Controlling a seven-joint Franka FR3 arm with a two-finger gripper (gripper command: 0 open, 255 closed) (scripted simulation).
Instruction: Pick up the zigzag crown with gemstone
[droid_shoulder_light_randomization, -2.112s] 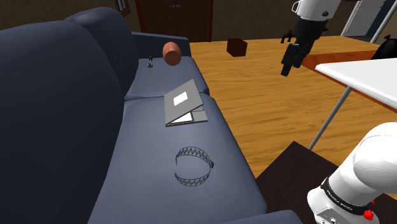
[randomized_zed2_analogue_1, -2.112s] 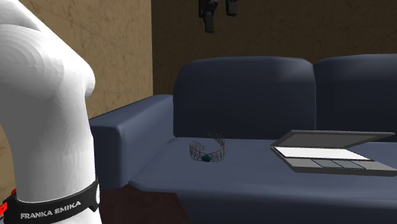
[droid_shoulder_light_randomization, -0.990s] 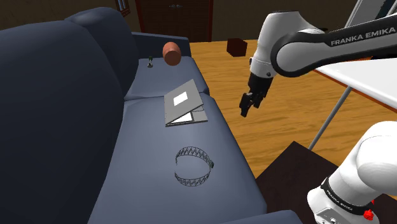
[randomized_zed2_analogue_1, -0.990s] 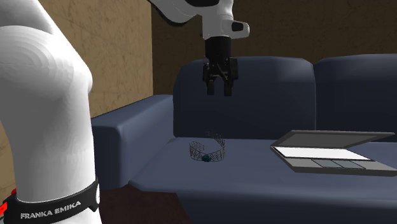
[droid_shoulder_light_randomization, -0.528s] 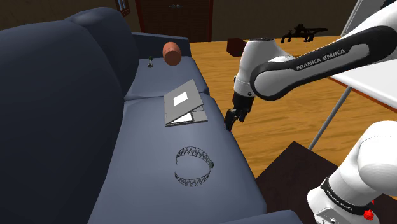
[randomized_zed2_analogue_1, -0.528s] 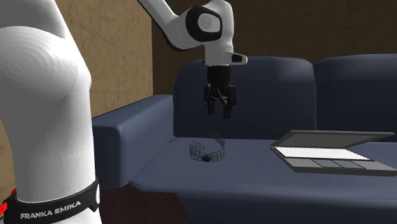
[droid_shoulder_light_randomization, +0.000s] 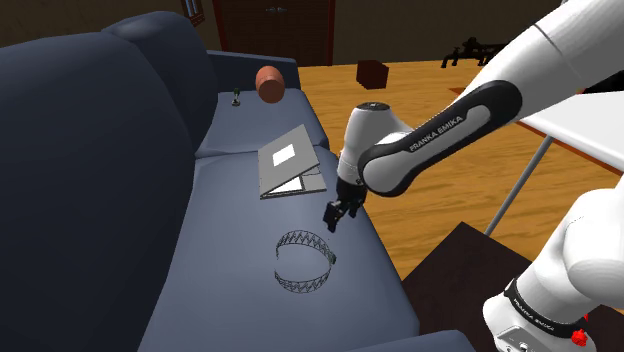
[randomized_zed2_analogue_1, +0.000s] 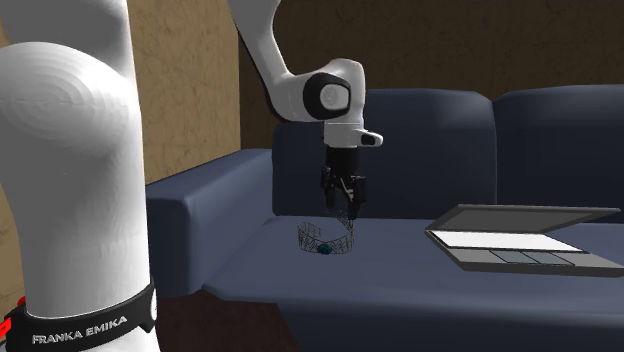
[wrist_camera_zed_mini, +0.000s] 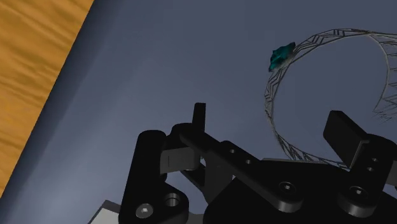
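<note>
Black two-finger gripper (wrist_camera_zed_mini: 270, 121) pointing down, fingers standing apart with nothing between the pads; not clamped on anything. Directly under the fingertips and a little ahead of them: the thin grey wire-lattice zigzag crown (wrist_camera_zed_mini: 275, 102), near arc of its band running up through the gap between the fingers, closer to one finger than the other. In the second exterior view the gripper (randomized_zed2_analogue_1: 345, 205) hangs just above the crown (randomized_zed2_analogue_1: 312, 237), at the rim on the backrest side; contact not apparent, cannot be sure. The small teal gemstone (wrist_camera_zed_mini: 280, 57) sits on the band's outer face, farther out from the hand than the near arc. The crown rests on its lower rim on the dark blue sofa seat cushion (droid_shoulder_light_randomization: 230, 250), hoop axis upright, zigzag points up, gem facing outward toward the seat's front edge. The hoop looks close to round, so no strong long axis; any stretch is slight and hard to read. Handling judgement: very light, open lattice, probably springy and easily bent; wire thin enough to slip through a loose pinch. Best hold looks like one wall of the band, one finger inside the hoop and one outside, away from the gem, closing gently. The soft cushion may give under a downward push. On the other side of the gripper (droid_shoulder_light_randomization: 333, 215) from the crown (droid_shoulder_light_randomization: 298, 240), a grey open laptop (droid_shoulder_light_randomization: 290, 165) lies on the same seat, well apart.
</note>
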